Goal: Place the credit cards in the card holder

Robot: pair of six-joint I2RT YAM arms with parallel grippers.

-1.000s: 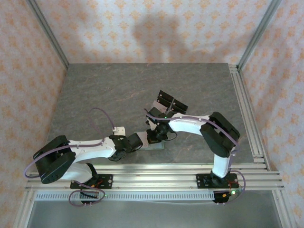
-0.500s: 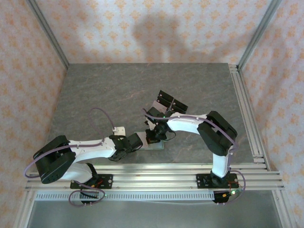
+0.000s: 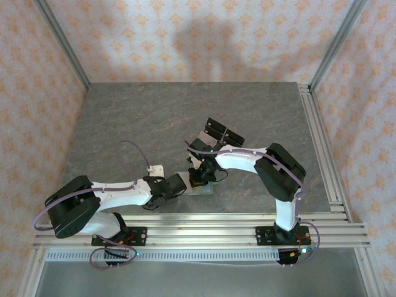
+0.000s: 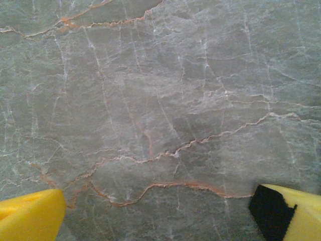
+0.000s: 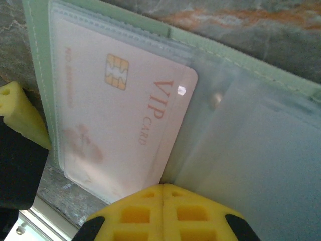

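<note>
The card holder, sage green, lies open on the table near the front edge. A pale pink credit card marked VIP sits inside its clear left sleeve. My right gripper is shut with nothing between its yellow tips, which press at the card's lower corner where the sleeves meet. From above, the right gripper sits over the wallet. My left gripper is open wide over bare stone, just left of the wallet. Pale credit cards lie further back.
The pale cards rest on a black stand behind the wallet. A yellow fingertip with black backing shows by the wallet's left edge. Aluminium rails run along the table's front, and patterned walls enclose the other sides.
The right arm's elbow has swung slightly left while its shut gripper stays on the wallet. The left arm has hardly moved.
</note>
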